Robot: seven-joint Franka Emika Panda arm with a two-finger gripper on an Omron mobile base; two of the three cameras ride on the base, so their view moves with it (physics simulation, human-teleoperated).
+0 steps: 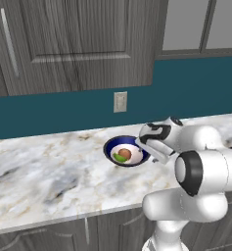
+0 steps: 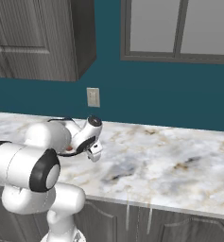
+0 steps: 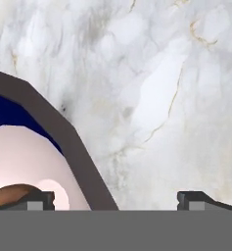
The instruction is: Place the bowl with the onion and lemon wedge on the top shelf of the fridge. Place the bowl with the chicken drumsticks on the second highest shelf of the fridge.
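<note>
The bowl with the onion and lemon wedge (image 1: 112, 147) is dark blue with a white inside and stands on the marble counter (image 1: 49, 171). In it lie the brown onion (image 1: 125, 154) and the green-yellow lemon wedge (image 1: 119, 158). My gripper (image 1: 156, 156) hangs open just above the bowl's right rim. In the hand view the rim (image 3: 63, 137) runs between the two fingertips (image 3: 39, 200), with the onion (image 3: 10, 193) by the left one. My gripper (image 2: 95, 153) points down from the bent arm, which hides only the bowl's right edge in the left base view. The fridge and the bowl with the chicken drumsticks are out of view.
Dark grey wall cabinets (image 1: 78, 44) hang over the counter against a teal wall with an outlet (image 1: 120, 102). A window sits to the right. The counter's front edge (image 1: 63, 215) runs above lower cabinet doors. Bare marble (image 2: 170, 160) stretches right of the bowl.
</note>
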